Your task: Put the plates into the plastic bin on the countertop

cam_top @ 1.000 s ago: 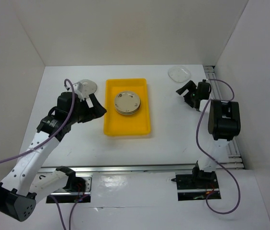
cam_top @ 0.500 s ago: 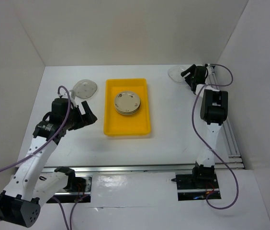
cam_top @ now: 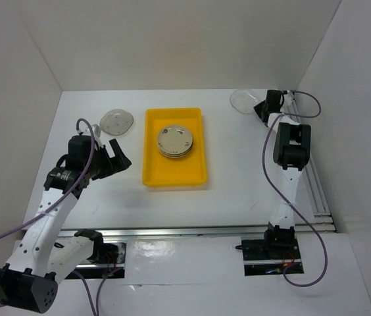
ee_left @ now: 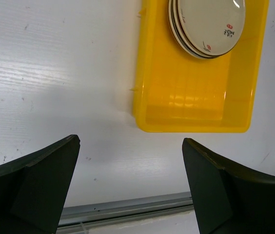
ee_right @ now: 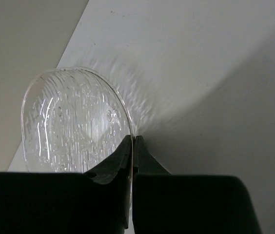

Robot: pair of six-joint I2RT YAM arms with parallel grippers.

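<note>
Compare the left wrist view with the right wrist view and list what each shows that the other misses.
Only the left wrist view: the yellow bin holding a stack of plates near its middle, with the left gripper wide open in the foreground. Only the right wrist view: the clear plate, its rim pinched in the right gripper. Both: the white countertop.
</note>
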